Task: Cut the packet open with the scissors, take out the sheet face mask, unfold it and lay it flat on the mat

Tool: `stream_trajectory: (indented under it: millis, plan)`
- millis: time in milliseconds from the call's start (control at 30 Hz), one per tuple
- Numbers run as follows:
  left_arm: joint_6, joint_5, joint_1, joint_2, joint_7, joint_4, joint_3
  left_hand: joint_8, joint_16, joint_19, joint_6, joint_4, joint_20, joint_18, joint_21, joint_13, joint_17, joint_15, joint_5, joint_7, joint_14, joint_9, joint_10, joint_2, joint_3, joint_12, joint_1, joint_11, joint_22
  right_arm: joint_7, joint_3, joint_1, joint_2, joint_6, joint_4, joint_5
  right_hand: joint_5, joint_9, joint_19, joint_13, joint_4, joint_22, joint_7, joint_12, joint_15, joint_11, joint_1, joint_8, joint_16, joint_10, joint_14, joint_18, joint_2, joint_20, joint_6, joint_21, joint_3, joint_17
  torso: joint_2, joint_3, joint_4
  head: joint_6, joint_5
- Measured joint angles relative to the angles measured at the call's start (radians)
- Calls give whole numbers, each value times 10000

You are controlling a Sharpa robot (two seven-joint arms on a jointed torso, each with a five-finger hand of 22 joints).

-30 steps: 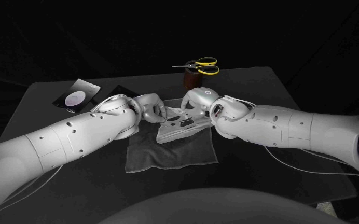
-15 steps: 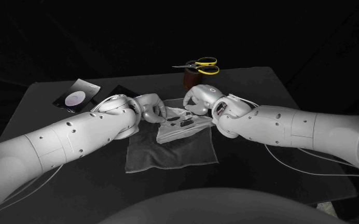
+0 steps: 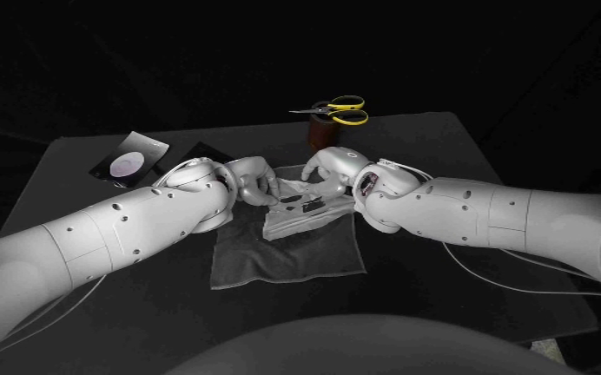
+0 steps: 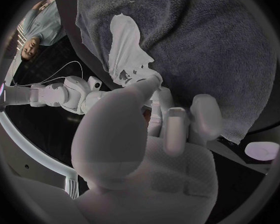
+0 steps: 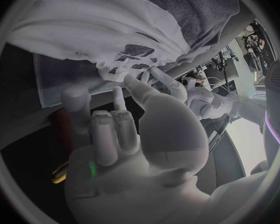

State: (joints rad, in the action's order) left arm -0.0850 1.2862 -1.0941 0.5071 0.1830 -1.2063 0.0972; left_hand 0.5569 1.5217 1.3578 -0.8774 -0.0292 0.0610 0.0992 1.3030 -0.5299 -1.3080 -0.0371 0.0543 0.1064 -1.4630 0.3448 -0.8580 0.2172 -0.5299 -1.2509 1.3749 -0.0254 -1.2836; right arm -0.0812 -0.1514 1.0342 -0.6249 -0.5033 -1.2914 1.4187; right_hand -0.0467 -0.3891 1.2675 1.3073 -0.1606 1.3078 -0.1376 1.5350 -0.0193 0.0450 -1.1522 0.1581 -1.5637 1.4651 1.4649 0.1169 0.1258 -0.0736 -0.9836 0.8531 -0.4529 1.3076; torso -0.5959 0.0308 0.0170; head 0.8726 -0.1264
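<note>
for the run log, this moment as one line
left hand: pinches sheet mask | right hand: open at sheet mask | state: bunched over mat

Both arms reaching inward, left robot hand [image 3: 251, 180] facing right robot hand [image 3: 328, 170], left fingertips pinched

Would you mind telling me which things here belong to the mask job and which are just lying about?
Part of the job: the sheet mask, held by the left hand at the far edge of the mat; the scissors; the packet.
Lying about: the brown holder the scissors stand in; a dark flat item beside the packet, too dim to identify.
</note>
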Motion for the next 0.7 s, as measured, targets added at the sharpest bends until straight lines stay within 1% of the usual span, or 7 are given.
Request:
stream_trajectory:
  millis: [167, 267, 367, 400, 467, 633, 700]
  plan:
    - [10, 0, -2, 0, 4, -3, -1, 0, 0, 0, 0, 0, 0, 1, 0, 1, 0, 0, 0, -1, 0, 0, 0, 0, 0, 0, 0, 0, 4, -1, -2, 0, 95, 174, 133, 166, 0, 14, 4, 2, -30, 3, -1, -3, 0, 1, -8, 0, 2, 1, 0, -2, 8, -74, 2, 0, 30, 2, 0, 0, -3, 0, 2]
    - [16, 0, -2, -2, 7, -7, -1, 0, 0, 0, 0, 0, 0, 1, 0, 2, 0, 0, 0, -1, 0, 0, 0, 0, 0, 0, 0, 0, 4, -23, -4, 0, 159, 278, 229, 296, 0, 18, 4, 5, -35, 3, 6, -5, 1, 1, -10, 0, 3, 1, -1, -2, 5, -74, -6, 0, 35, 6, -1, 0, -6, 0, 2]
    - [19, 0, -3, -2, 11, -9, -2, 1, 0, 0, 0, 0, 0, 1, 0, 3, 0, 0, 0, -2, 0, 0, 0, 0, 0, 0, 0, 0, 4, -41, -7, 2, 194, 383, 258, 409, 0, 20, 23, 7, -64, 3, 50, -6, 1, 1, -65, 0, 3, 1, -1, -3, -49, -93, -168, 4, 64, 7, -2, 0, -6, 0, 12]
    - [20, 0, -4, -2, 12, -10, -2, 1, 0, 0, 0, 0, 0, 0, 0, 3, 0, 0, 0, -2, 0, 0, 0, 0, 0, 0, 0, 0, 6, -43, -8, 2, 201, 413, 259, 442, 0, 21, 40, 7, -64, 3, 58, -4, 1, 1, -141, 0, -1, 2, -1, -5, -125, -110, -245, 30, 64, 6, -2, 0, -6, 0, 14]
    - [22, 0, -4, -2, 16, -11, -2, 1, -1, 0, -1, 0, 0, 0, 0, 3, 0, 0, 0, -2, 1, -1, 0, 0, 0, 0, 0, 0, 12, -51, -12, 2, 216, 485, 264, 507, 0, 32, 40, 8, -64, 2, 70, 28, 1, 1, -141, 0, -38, 2, -1, -5, -125, -109, -258, 57, 64, 7, -2, 1, -6, 0, 17]
    - [29, 0, -5, -2, 23, -11, -3, 0, -1, 0, -2, 0, 0, 1, 0, -5, 0, 5, 0, -4, -5, -6, 0, 0, 0, -21, 0, 0, 12, -68, -15, 2, 264, 607, 312, 627, 1, 50, 39, 8, -64, 0, 141, 84, 1, 1, -259, 0, -38, 1, -1, -7, -243, -109, -472, 123, 64, 6, -2, 1, -1, 0, 18]
    - [33, 0, -5, -2, 24, -11, -4, -37, -1, 0, 4, 0, 0, 0, 0, -40, 0, 36, 0, 3, -36, -7, 0, 0, 0, -68, 0, 0, 11, -75, -15, 2, 290, 631, 347, 666, 1, 62, 39, 8, -64, -2, 171, 91, 1, 0, -343, 0, -38, 1, -1, -7, -327, -110, -577, 166, 64, 6, -1, 1, -1, 0, 18]
